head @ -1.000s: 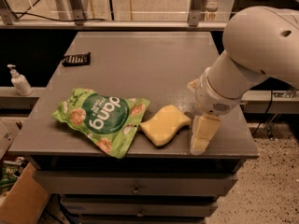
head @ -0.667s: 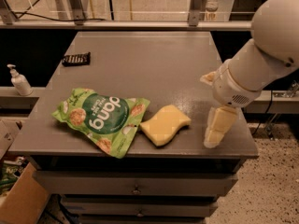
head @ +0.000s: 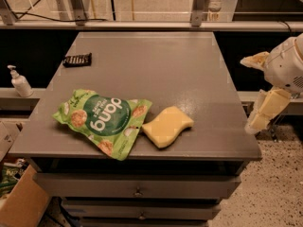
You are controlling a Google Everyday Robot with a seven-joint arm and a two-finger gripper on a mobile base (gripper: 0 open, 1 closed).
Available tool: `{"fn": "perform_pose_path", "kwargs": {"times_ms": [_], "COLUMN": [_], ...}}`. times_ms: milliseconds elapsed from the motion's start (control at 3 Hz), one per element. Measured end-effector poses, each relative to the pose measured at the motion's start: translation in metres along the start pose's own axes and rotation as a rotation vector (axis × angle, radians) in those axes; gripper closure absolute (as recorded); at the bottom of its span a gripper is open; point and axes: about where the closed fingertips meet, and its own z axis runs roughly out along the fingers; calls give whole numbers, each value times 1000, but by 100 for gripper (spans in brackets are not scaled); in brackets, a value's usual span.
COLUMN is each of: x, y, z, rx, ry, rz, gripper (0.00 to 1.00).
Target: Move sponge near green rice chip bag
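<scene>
The pale yellow sponge lies flat on the grey table near its front edge. Its left corner touches the right edge of the green rice chip bag, which lies flat to its left. My gripper is off the table's right edge, well to the right of the sponge and a little above table height. It is open and empty, with one yellowish finger up and the other down.
A small black ridged object lies at the table's back left. A white pump bottle stands on a ledge to the left. A cardboard box sits on the floor at lower left. Drawers are below the tabletop.
My arm has pulled back to the right, from over the table's right front corner to beyond its edge. The sponge and the bag have stayed in place.
</scene>
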Motion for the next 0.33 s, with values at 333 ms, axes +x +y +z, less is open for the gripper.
{"fn": "perform_pose_path", "kwargs": {"times_ms": [333], "x": [0], "y": [0], "z": [0], "rx": [0], "ry": [0], "rz": [0], "gripper": [0]}}
